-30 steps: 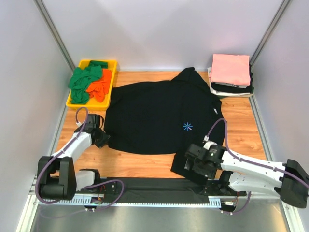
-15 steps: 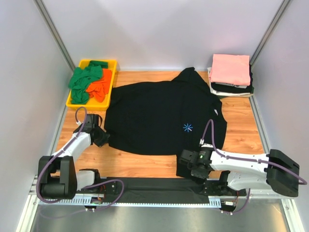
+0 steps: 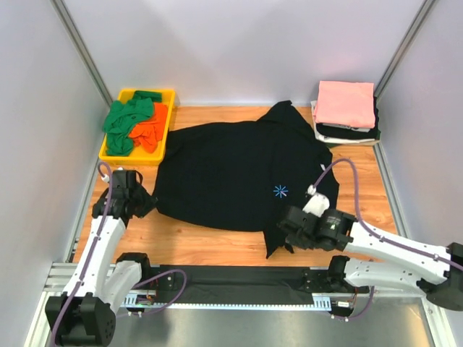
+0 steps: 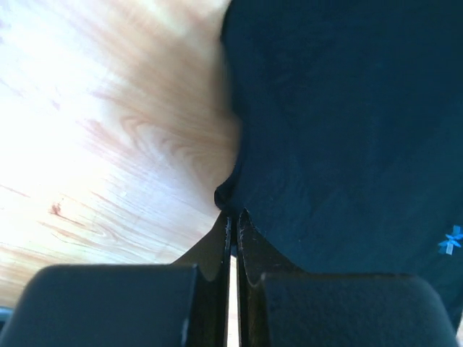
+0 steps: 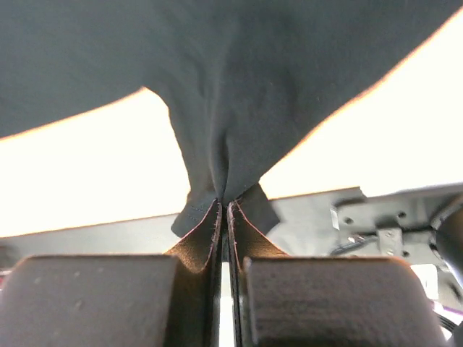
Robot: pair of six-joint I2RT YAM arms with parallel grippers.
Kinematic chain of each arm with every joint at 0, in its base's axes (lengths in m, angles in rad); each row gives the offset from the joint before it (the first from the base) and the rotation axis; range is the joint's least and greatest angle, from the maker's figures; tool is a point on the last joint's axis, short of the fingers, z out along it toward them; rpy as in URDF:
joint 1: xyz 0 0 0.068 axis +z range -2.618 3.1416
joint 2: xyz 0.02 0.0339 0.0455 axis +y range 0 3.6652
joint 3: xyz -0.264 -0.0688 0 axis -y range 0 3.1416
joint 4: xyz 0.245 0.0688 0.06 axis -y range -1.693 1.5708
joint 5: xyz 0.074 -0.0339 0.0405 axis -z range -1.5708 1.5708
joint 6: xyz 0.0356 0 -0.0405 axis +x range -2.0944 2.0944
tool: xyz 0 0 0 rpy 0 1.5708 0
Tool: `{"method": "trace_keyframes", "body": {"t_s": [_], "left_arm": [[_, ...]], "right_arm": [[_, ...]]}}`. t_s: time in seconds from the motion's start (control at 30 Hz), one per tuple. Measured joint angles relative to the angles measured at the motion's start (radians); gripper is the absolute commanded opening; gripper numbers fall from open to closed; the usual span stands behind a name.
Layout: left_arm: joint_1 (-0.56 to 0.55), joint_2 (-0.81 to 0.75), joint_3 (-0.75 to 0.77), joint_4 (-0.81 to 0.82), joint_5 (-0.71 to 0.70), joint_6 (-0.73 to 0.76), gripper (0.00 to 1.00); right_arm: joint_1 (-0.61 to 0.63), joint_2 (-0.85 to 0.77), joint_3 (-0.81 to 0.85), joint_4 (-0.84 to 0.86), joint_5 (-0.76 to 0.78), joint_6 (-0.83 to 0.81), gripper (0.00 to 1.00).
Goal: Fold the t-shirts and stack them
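Black t-shirt (image 3: 239, 177): spread on the bench (image 3: 362, 188), right of the yellow tray (image 3: 123, 158).
Left hand (image 3: 142, 203): pinching its edge nearest the tray.
Right hand (image 3: 288, 230): clamping its corner farthest from the tray.

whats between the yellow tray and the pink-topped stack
The black t-shirt, with wooden table showing beside it; the top external view shows it.
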Motion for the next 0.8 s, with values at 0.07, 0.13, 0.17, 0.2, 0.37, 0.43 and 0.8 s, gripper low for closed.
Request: {"method": "trace_keyframes", "body": {"t_s": [0.07, 0.13, 0.17, 0.2, 0.37, 0.43, 0.8], "left_arm": [[0.0, 0.0, 0.058, -0.031, -0.001, 0.018, 0.0], [0.0, 0.024, 0.108, -0.055, -0.005, 0.034, 0.0], [0.0, 0.044, 0.136, -0.063, -0.007, 0.041, 0.0], [0.0, 0.073, 0.161, -0.066, -0.009, 0.05, 0.0], [0.0, 0.28, 0.274, -0.074, -0.028, 0.076, 0.0], [0.0, 0.352, 0.316, -0.075, -0.034, 0.08, 0.0], [0.0, 0.795, 0.644, -0.08, -0.044, 0.102, 0.1]], "right_arm": [[-0.058, -0.004, 0.077, -0.007, 0.038, -0.048, 0.0], [-0.141, 0.006, 0.138, 0.002, 0.063, -0.114, 0.0], [-0.217, 0.018, 0.169, 0.018, 0.064, -0.181, 0.0], [-0.267, 0.029, 0.19, 0.032, 0.066, -0.222, 0.0], [-0.528, 0.175, 0.325, 0.12, 0.056, -0.474, 0.0], [-0.589, 0.257, 0.386, 0.159, 0.039, -0.555, 0.0], [-0.818, 0.772, 0.793, 0.276, -0.066, -0.846, 0.0]]}}
